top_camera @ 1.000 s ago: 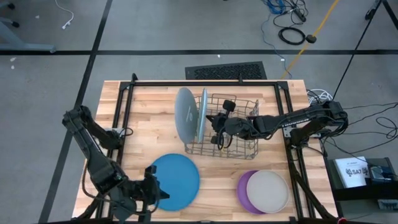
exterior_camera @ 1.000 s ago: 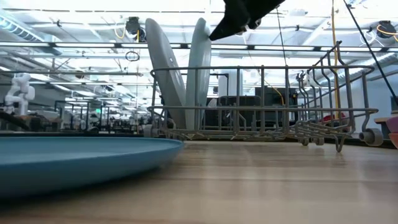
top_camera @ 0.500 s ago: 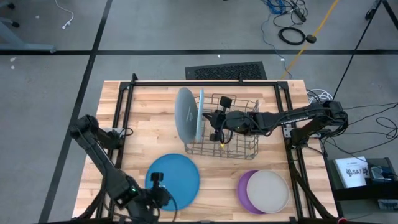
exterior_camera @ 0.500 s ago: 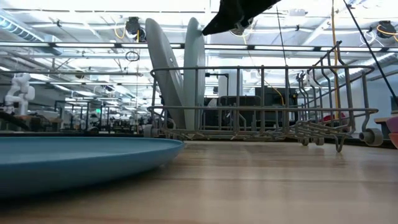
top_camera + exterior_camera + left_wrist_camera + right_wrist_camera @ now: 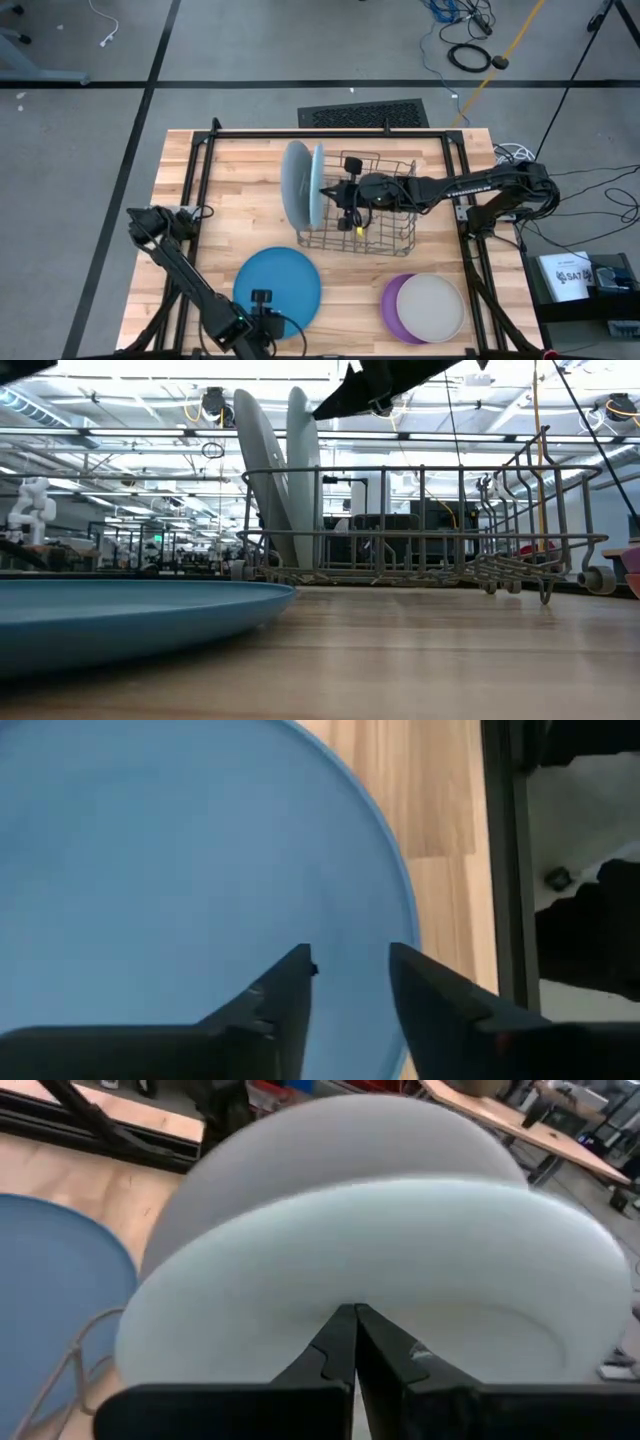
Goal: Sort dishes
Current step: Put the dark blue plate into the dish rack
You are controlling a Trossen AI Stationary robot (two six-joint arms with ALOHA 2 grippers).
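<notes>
The left gripper [image 5: 262,303] is hanging over the near edge of the tabletop [image 5: 240,190]. Its two fingers [image 5: 285,995] are a little way apart and holding nothing. They are sitting just over the rim of the big blue plate [image 5: 278,288], which is lying flat near the front edge.

In the middle, the wire rack [image 5: 372,215] is holding two plates standing up side by side, a grey plate [image 5: 296,185] and a light blue plate [image 5: 317,186].

The right gripper [image 5: 328,192] is reaching over the rack. Its fingers are pinched together, right against the light blue plate.

By the front right corner, a beige plate [image 5: 432,306] is lying on a purple plate [image 5: 390,303].
</notes>
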